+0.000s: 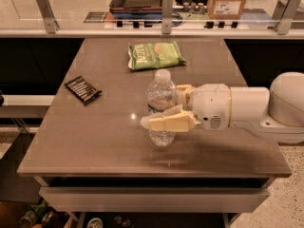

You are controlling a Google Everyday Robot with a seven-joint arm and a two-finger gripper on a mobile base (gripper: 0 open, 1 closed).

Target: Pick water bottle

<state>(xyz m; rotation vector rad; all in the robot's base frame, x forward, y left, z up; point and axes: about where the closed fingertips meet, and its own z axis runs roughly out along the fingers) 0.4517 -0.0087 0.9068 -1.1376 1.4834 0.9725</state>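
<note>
The water bottle (160,93) is clear and ribbed with a white cap and stands upright near the middle of the brown table (104,137). My gripper (162,107) reaches in from the right at the height of its label. The near cream finger (167,122) lies across the bottle's front. The far finger (184,92) sits behind it, with its tip hidden by the bottle. The fingers are still closing on the bottle's two sides. The bottle's base rests on the table.
A green snack bag (154,54) lies at the back of the table. A small black ribbed packet (82,89) lies at the left. A glass-railed counter (161,18) with boxes runs behind. My white arm (256,110) covers the right side.
</note>
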